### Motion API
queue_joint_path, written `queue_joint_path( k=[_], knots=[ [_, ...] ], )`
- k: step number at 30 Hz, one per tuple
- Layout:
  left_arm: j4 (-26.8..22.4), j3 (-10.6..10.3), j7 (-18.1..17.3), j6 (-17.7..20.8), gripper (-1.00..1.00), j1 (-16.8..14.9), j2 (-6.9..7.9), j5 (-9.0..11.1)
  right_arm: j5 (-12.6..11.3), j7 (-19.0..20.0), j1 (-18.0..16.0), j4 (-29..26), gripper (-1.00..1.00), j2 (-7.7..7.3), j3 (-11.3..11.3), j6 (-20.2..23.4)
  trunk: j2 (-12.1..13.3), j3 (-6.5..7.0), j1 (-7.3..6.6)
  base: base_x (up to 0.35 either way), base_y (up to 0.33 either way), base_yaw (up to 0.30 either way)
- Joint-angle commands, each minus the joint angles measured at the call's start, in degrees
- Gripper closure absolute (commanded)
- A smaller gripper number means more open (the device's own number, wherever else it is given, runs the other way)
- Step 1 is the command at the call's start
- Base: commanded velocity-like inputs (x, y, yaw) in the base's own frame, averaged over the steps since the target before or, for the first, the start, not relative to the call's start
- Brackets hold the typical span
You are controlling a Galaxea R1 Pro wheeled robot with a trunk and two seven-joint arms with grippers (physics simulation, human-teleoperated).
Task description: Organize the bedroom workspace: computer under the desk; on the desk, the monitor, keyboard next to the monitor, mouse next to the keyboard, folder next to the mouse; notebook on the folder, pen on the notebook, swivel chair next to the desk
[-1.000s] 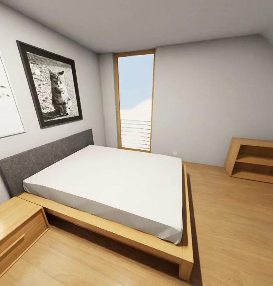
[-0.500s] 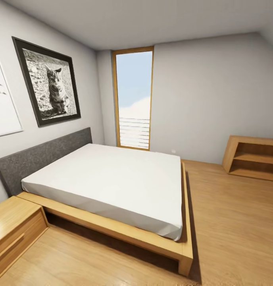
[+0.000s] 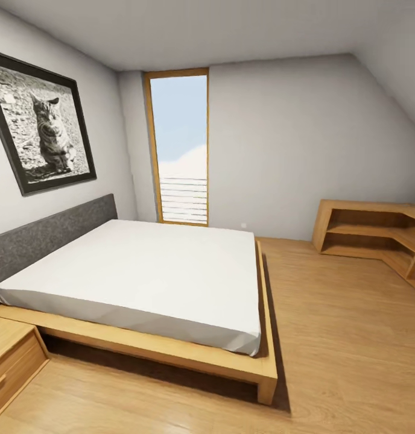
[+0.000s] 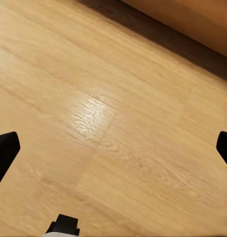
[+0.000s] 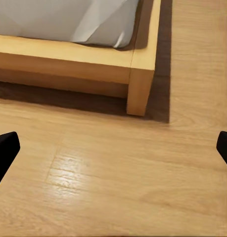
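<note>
I am on the way through the bedroom; the desk, monitor, keyboard, mouse, folder, notebook, pen, computer and swivel chair are out of view. My left gripper [image 4: 113, 148] hangs open over bare wooden floor, its black fingertips [image 4: 4, 150] far apart at the picture's two edges. My right gripper [image 5: 113, 153] is open too, over floor beside the corner of the bed frame [image 5: 140, 74], with nothing between its fingertips [image 5: 4, 148].
A low wooden bed [image 3: 141, 271] with a white mattress and grey headboard takes up the left and middle. A light-wood nightstand [image 3: 11, 361] stands at the lower left, a low corner shelf unit [image 3: 376, 235] at the right wall. A tall window [image 3: 180, 150] is behind. Open floor [image 3: 352, 337] lies right of the bed.
The whole head view has swung to the right: the cat picture and bed slid left, and more of the corner shelf unit came in at the right. Nothing in the room moved.
</note>
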Motion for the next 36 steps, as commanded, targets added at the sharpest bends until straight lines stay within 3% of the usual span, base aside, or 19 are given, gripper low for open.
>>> queue_joint_path(
  k=[1, 36],
  knots=[
    [0.0, 0.09, 0.02, -0.15, -1.0, -0.02, -0.02, 0.07, -0.02, -0.01, -0.05, 0.06, -1.0, -0.02, -0.02, -0.17, -0.05, -0.07, 0.0, 0.0, 0.001, -0.299],
    [0.0, 0.27, 0.03, -0.23, -1.0, -0.02, -0.02, 0.15, 0.19, 0.18, -0.05, -0.86, -1.0, -0.81, 0.07, 0.17, -0.05, -0.07, 0.0, 0.0, 0.0, -0.3]
  ],
)
